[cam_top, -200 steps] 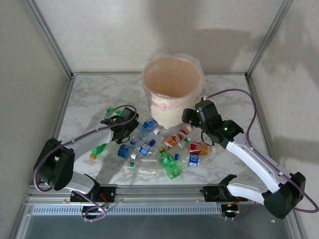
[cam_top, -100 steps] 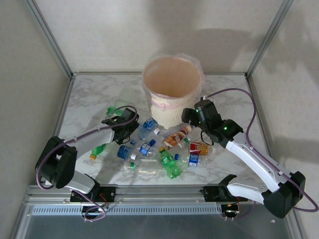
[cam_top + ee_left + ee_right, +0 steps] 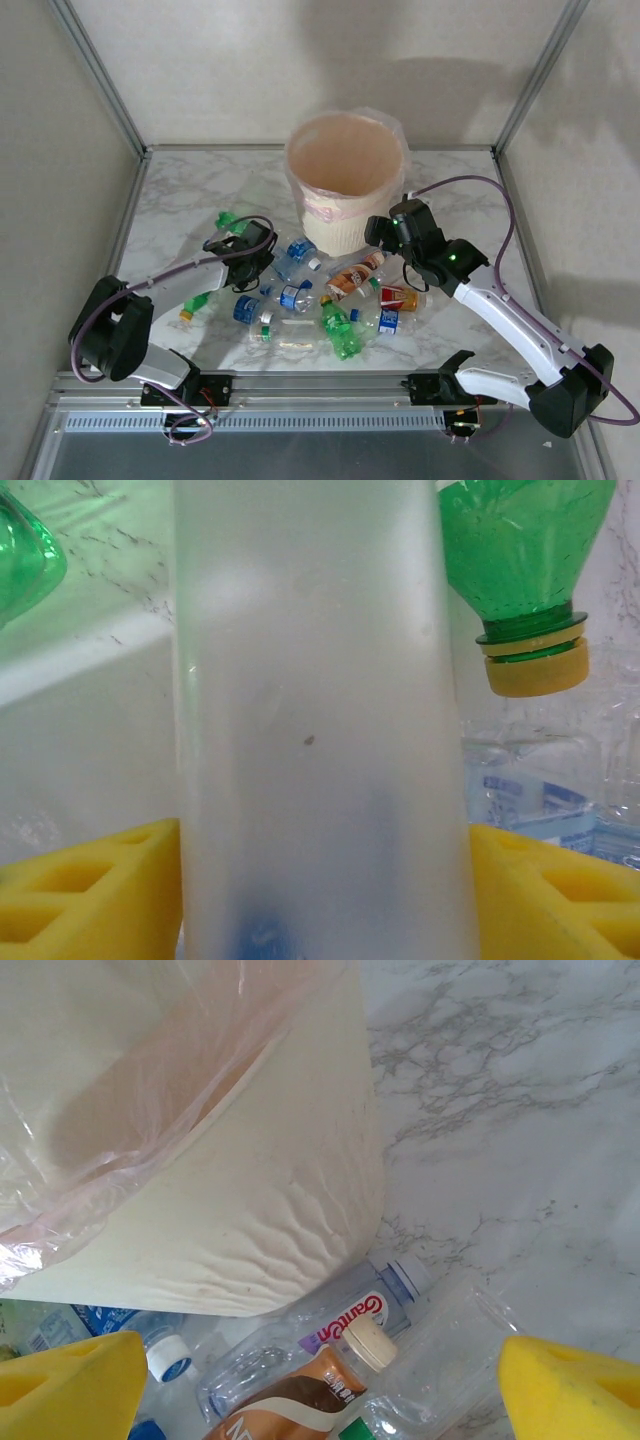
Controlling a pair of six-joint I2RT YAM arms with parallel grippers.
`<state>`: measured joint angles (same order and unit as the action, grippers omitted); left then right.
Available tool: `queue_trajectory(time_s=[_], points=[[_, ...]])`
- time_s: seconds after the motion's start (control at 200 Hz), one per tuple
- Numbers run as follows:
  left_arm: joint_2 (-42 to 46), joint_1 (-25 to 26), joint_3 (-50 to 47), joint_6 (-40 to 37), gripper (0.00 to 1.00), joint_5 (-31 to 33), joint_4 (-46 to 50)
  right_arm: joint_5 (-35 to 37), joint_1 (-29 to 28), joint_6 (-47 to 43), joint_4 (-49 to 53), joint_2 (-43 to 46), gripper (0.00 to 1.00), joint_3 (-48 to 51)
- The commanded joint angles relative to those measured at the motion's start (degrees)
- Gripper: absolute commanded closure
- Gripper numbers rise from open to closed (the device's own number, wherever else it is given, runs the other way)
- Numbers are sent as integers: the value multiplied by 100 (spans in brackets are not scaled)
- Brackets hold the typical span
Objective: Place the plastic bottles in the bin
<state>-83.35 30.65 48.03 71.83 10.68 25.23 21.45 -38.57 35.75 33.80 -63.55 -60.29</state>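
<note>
Left jaws pinch a cloudy white bottle [image 3: 320,710] between them; slick, it could squirt out when lifted. Right jaws stand spread.

bottles [image 3: 342,332] beside upright cream bin [image 3: 336,232]

Table top [image 3: 180,190]: we find a white marble-patterned surface with grey veining; the right wrist view shows the same veining close up [image 3: 520,1110].
Back wall [image 3: 300,60]: we note a plain off-white panel upright behind the table, with soft grey shadows across its right part.
Side walls: we record matching pale panels on the left [image 3: 50,200] and right [image 3: 590,200].
Frame posts: two slim metal posts, left [image 3: 100,75] and right [image 3: 540,75], rise from the table's far corners.
Front rail [image 3: 320,385]: we see a silver metal rail along the near edge.
Slotted strip [image 3: 110,423]: a pale vented band lies just below that rail.
Lower ledge [image 3: 300,455]: we note a dull grey sheet nearest the camera.
</note>
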Motion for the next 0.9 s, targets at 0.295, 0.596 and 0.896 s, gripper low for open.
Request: queue_trajectory(time_s=[0.295,0.596,0.896], points=[[1231,318,928,-331,37,887,875,278,-72,178,83,98,9,-192],[1380,1037,2935,-2323,43,1504,872,52,-72,432,87,237,9,-445],[921,1120,4175,-4105,44,444,-407,-354,-72,486,144,431,8,-1027]])
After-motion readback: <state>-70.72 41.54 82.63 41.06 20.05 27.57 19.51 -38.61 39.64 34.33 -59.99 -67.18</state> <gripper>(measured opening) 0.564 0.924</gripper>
